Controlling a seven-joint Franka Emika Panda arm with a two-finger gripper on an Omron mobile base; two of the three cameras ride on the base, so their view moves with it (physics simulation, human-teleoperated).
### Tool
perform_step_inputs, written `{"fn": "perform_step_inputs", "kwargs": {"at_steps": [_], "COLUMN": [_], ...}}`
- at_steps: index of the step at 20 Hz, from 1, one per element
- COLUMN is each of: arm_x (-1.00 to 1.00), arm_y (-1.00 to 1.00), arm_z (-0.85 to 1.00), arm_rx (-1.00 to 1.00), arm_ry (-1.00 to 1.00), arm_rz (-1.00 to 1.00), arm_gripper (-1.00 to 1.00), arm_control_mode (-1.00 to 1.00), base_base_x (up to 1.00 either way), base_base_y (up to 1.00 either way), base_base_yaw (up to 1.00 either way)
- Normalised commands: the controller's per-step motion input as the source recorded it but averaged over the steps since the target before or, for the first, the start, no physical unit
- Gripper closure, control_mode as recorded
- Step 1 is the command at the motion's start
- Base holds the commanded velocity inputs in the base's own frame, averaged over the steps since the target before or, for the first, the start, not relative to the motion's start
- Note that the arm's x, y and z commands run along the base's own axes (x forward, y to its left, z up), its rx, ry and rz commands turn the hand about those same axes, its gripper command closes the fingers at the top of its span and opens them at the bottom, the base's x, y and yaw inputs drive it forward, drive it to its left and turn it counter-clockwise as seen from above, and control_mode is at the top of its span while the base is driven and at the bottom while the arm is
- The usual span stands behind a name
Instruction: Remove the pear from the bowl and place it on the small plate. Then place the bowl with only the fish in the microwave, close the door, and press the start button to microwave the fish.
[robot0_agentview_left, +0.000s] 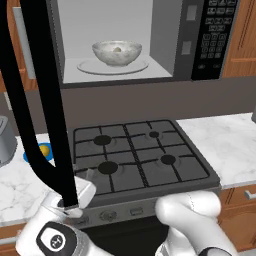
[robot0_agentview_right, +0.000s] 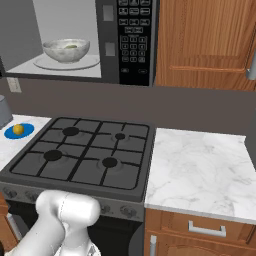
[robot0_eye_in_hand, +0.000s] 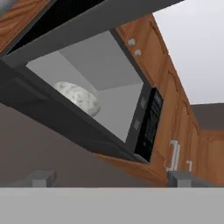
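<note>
The microwave (robot0_agentview_left: 150, 40) stands open above the stove. Its black door (robot0_agentview_left: 45, 100) is swung out to the left and I see it nearly edge-on. The pale bowl (robot0_agentview_left: 116, 52) rests on the glass turntable inside, also visible as the bowl (robot0_agentview_right: 66, 50) and the bowl (robot0_eye_in_hand: 78, 98). A pale bit of the fish (robot0_agentview_left: 117, 49) shows in it. The yellow pear (robot0_agentview_right: 18, 129) lies on the small blue plate (robot0_agentview_right: 25, 133) on the left counter. My gripper (robot0_eye_in_hand: 111, 179) is open and empty, looking up at the microwave from below. My hand (robot0_agentview_left: 80, 192) sits low by the door's lower edge.
The keypad panel (robot0_agentview_right: 132, 35) is at the microwave's right. A black gas stove (robot0_agentview_right: 80, 155) lies below, with marble counter (robot0_agentview_right: 200, 165) to its right and wooden cabinets (robot0_agentview_right: 200, 40) above. A grey toaster (robot0_agentview_left: 5, 145) stands at the far left.
</note>
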Motion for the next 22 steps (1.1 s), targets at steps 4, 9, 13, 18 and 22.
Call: {"fn": "perform_step_inputs", "kwargs": {"at_steps": [4,9,13,18,22], "arm_x": [-0.16,0.05,0.41,0.39,0.26], "arm_y": [0.78,0.65,0.61,0.71,0.68], "arm_z": [0.39,0.5,0.31,-0.02,-0.25], "arm_rx": [-0.15,-0.16,-0.15,-0.18,-0.21], "arm_ry": [-0.38,-0.25,0.04,0.24,0.24], "arm_rz": [-0.02,-0.14,-0.23,-0.25,-0.21], "arm_gripper": [-1.0,-1.0,-1.0,-1.0,-1.0], "arm_control_mode": [-1.0,-1.0,-1.0,-1.0,-1.0], "base_base_x": [0.0,0.0,0.0,0.0,0.0], "base_base_y": [0.0,0.0,0.0,0.0,0.0], "base_base_yaw": [0.0,0.0,0.0,0.0,0.0]}}
